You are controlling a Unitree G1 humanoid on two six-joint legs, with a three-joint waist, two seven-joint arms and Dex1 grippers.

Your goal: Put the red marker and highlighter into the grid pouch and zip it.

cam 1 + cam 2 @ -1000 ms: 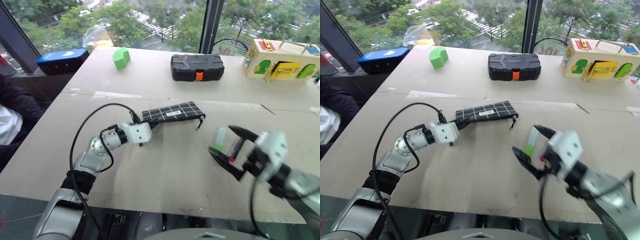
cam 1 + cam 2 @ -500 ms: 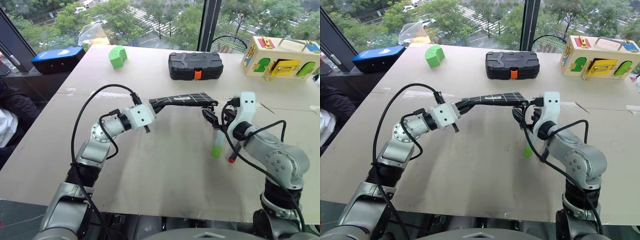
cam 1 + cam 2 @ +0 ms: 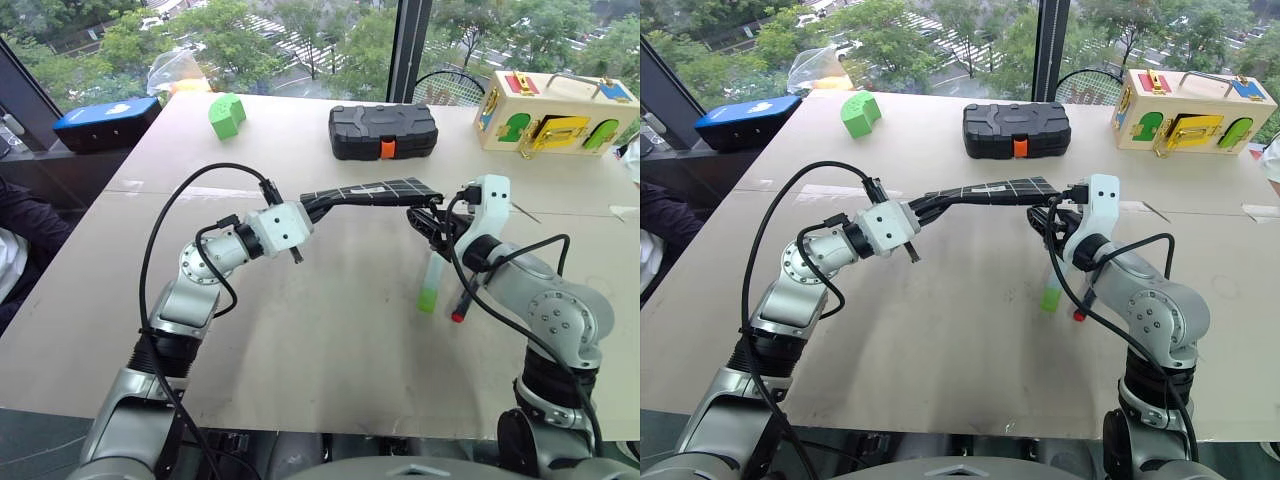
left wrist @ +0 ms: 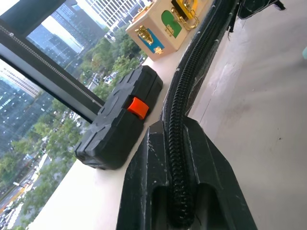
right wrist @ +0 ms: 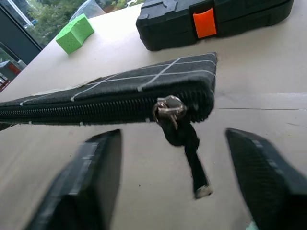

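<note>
My left gripper (image 3: 308, 209) is shut on the left end of the grid pouch (image 3: 377, 190) and holds it level above the table, zipper edge toward me. The left wrist view shows that zipper edge (image 4: 175, 153) clamped between the fingers. My right gripper (image 3: 428, 221) is at the pouch's right end, open. Its fingers (image 5: 91, 182) stand on either side of the hanging black zipper pull (image 5: 184, 136) without touching it. The highlighter (image 3: 430, 286) and the red marker (image 3: 459, 306) lie side by side on the table under my right forearm.
At the back of the table stand a black hard case with an orange latch (image 3: 383, 130), a green block (image 3: 227, 114), a wooden latch box (image 3: 555, 110) and a blue box (image 3: 105, 120). A person's dark sleeve (image 3: 20, 225) shows at the left edge.
My left gripper has lifted the pouch off the table. My right gripper has swung forward from above the two pens to the pouch's zipper end, and its fingers stand less wide apart.
</note>
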